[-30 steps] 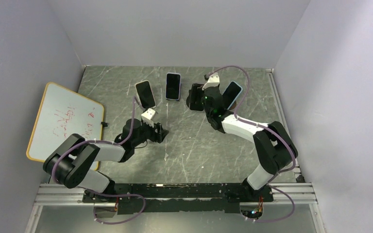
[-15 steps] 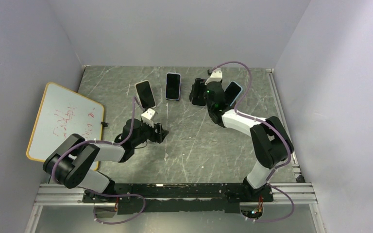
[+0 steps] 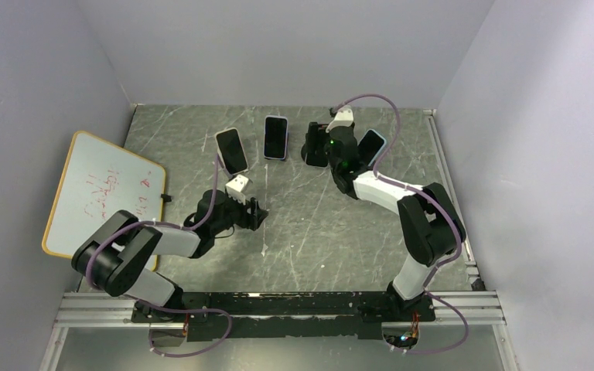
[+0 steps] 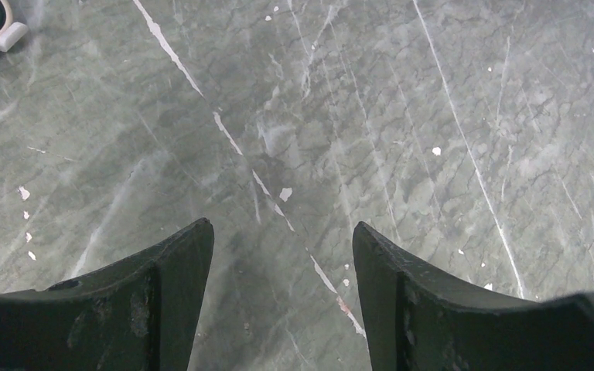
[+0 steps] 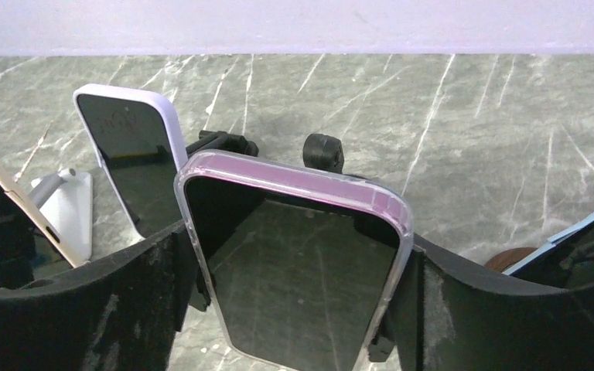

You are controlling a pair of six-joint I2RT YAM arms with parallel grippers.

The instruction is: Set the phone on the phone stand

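Closely flanked by right tool [image 5: 298, 241] — grip unclear — pink-rimmed, dark-screened phone [image 5: 302, 290]; left tool [image 4: 281, 226] open.

A whiteboard [image 3: 100, 193] was propped at nine o'clock from the centre of the table [image 3: 309, 232]. Along the far side, the left phone [image 3: 231, 150] was set at eleven o'clock and the middle phone [image 3: 276, 137] at twelve. The phone [image 5: 294, 278] was at one, before the phone stand [image 5: 322, 152] and between the fingers of the right gripper [image 5: 298, 241]. The right phone [image 3: 372, 145] was at two. The left gripper [image 3: 257, 214] was placed near the centre, at eight o'clock.
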